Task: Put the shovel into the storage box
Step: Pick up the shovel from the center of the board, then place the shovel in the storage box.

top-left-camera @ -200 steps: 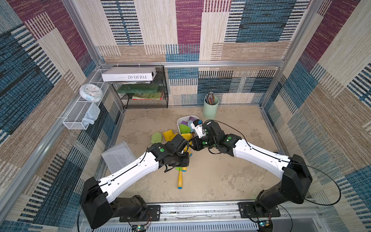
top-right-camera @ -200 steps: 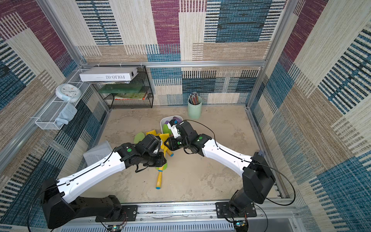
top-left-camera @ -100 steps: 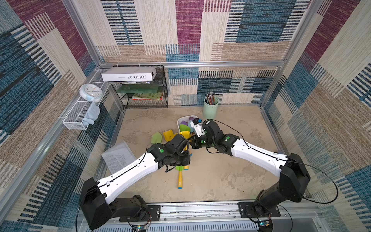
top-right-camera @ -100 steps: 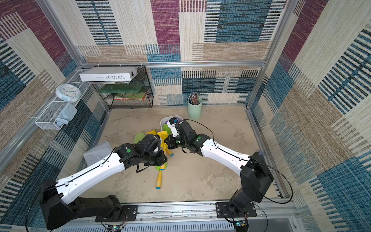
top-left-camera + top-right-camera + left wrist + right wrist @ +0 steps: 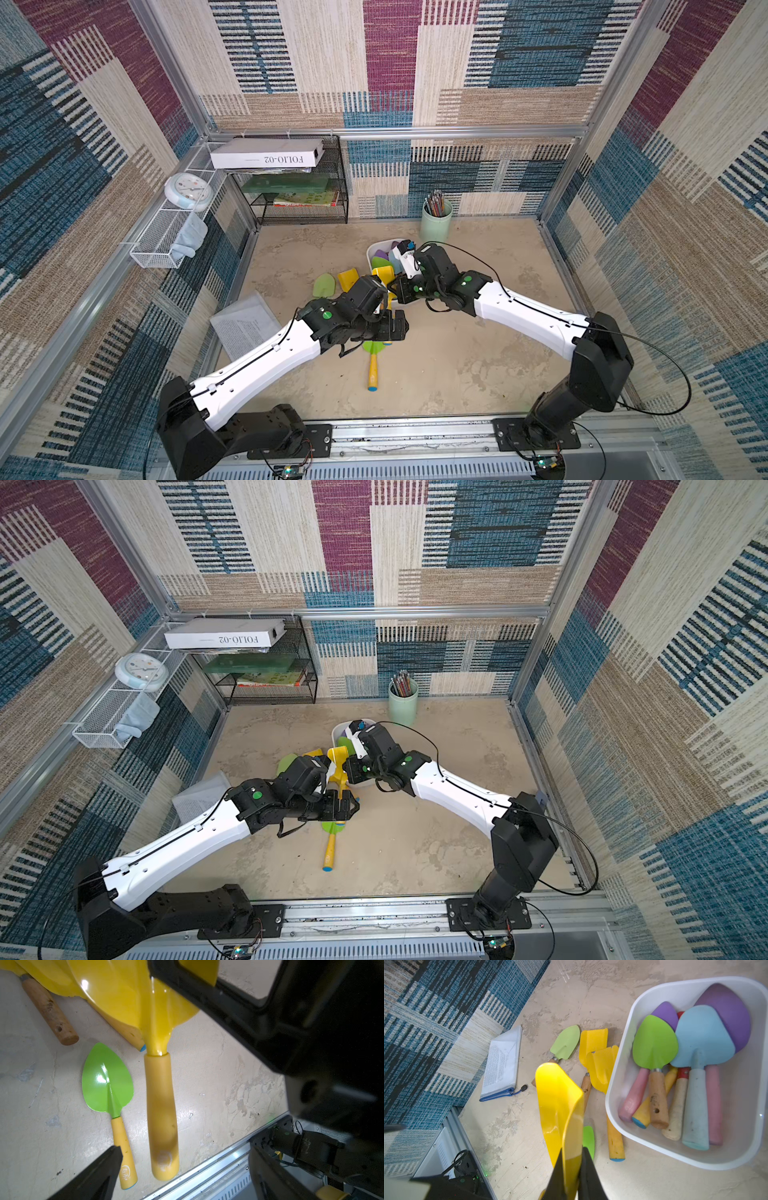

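My right jaws pinched the yellow shovel (image 5: 558,1101); left jaws were spread wide. I needed to carry it low over the storage box (image 5: 654,1140).

Robot test cell dressed up as a study corner.
Patterned woven panels (image 5: 390,62) are held in an aluminium frame (image 5: 457,132); a wire rack (image 5: 303,208) of what seem to be books, a clock (image 5: 188,191) and a pencil cup (image 5: 435,226) are set around a counter (image 5: 457,365), and robot arms (image 5: 257,365) are bolted to a front rail (image 5: 415,434).
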